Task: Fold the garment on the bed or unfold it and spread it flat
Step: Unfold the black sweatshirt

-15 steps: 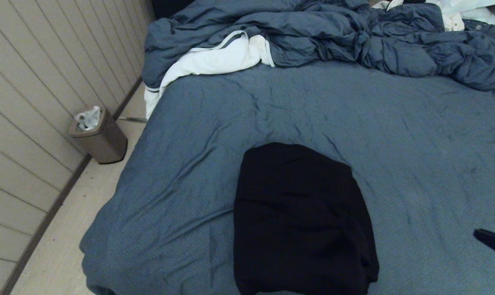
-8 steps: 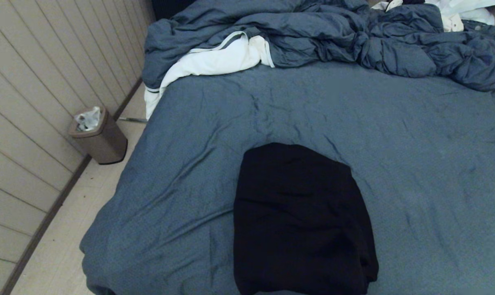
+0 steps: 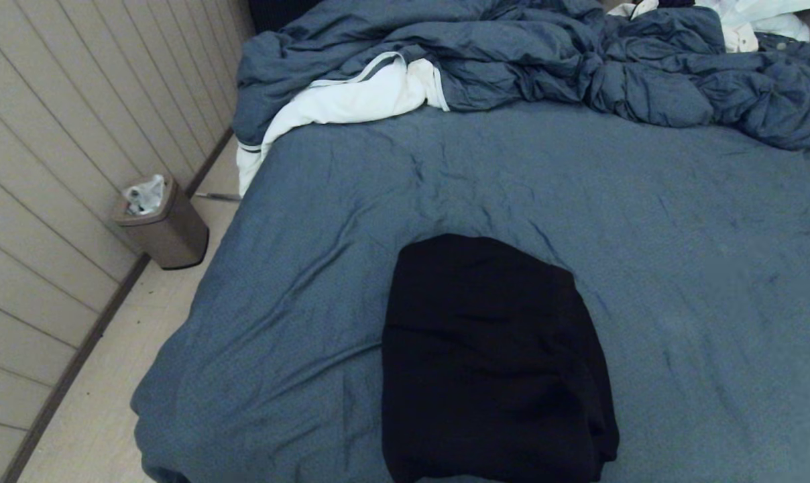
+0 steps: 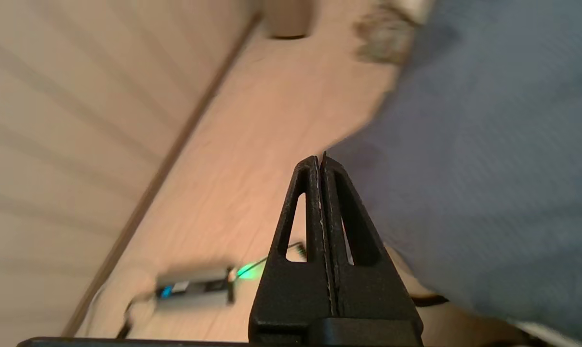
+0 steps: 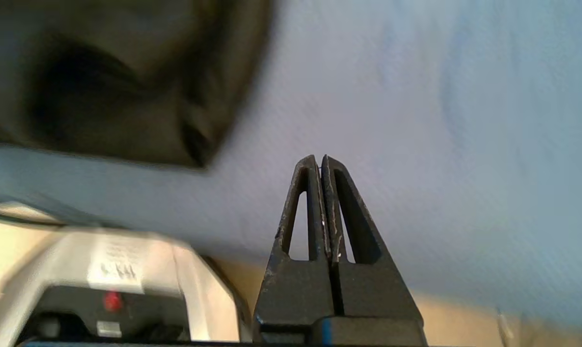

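The garment (image 3: 492, 362), a black hoodie, lies folded into a compact block on the near middle of the bed (image 3: 680, 255); a corner of the garment (image 5: 112, 77) also shows in the right wrist view. Neither arm appears in the head view. My left gripper (image 4: 320, 158) is shut and empty, off the bed's left side over the floor. Shut and empty as well, my right gripper (image 5: 319, 159) hangs by the bed's near edge, apart from the hoodie.
A crumpled blue-grey duvet (image 3: 526, 60) and a white cloth with grey stripes (image 3: 351, 100) lie across the far end. A brown bin (image 3: 163, 225) stands on the floor by the panelled wall. A small device with a green light (image 4: 194, 286) lies on the floor.
Both gripper tips, seen one second ago at the left and right edges of the head view, have drawn back out of it. The hoodie has not moved.
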